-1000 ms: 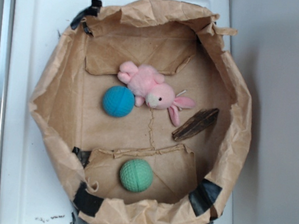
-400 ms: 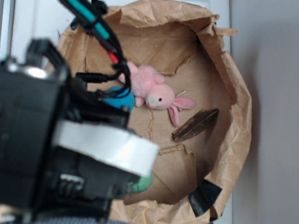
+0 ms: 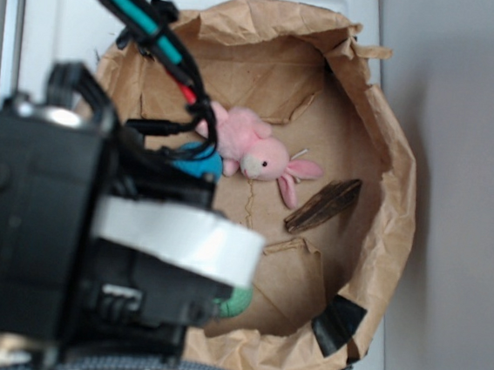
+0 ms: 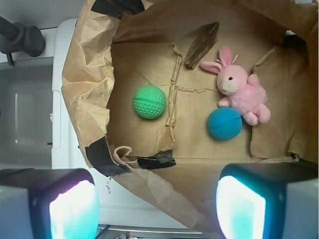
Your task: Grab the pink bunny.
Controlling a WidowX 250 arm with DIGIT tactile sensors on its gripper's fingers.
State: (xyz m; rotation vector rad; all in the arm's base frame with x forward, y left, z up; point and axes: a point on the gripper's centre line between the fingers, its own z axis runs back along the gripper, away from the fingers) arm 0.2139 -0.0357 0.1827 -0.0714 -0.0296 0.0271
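While hovering high above paper bag (image 4: 89, 74), gripper (image 4: 157, 201) spread wide, holding nothing. Pink bunny (image 4: 240, 89) lying on bag floor, touching blue ball (image 4: 225, 123). Likely light, soft, squashy; best pinched across plump body, not floppy ears.

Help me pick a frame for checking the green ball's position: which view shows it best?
The wrist view: the green ball sits whole and unobstructed on the paper bag's floor. In the exterior view the robot arm hides nearly all of it; only a green sliver shows.
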